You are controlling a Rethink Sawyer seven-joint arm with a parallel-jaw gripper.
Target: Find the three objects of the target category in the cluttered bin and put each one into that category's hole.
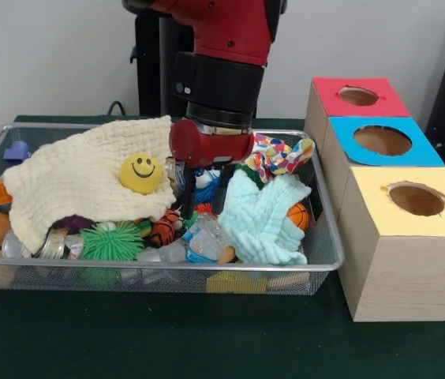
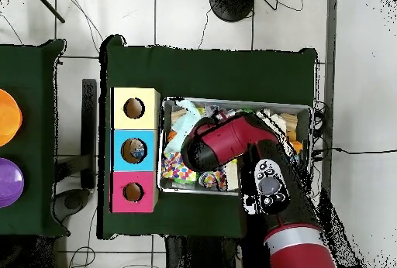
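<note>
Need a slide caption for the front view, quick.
Robot hand lowered into the cluttered wire bin, beside three boxes with holes.

bin (image 1: 329, 260): thin silver wire mesh, kinda shiny
cream cloth (image 1: 72, 178): crinkly woven fabric
boxes (image 1: 400, 268): pale matt wood grain
table (image 1: 207, 339): dark green felt-like cover

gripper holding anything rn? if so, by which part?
Nothing visibly held. The gripper hangs open over the bin, fingers down among the clutter, with only a gap showing between them.
</note>
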